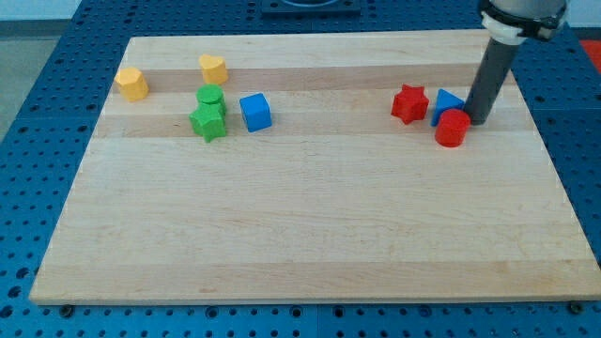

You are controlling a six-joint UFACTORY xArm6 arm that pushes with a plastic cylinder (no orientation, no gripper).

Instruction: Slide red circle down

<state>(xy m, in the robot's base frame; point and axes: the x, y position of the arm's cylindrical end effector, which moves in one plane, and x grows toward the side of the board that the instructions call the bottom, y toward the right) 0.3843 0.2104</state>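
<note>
The red circle lies on the wooden board at the view's right, just below and touching a blue triangle block. A red star lies left of the blue one. My tip is at the red circle's upper right edge, touching or nearly touching it, and right beside the blue block. The dark rod rises from there to the view's top right.
At the view's upper left are a green circle above a green star, touching, a blue cube to their right, a yellow heart and a yellow hexagon block. The board's right edge is near my tip.
</note>
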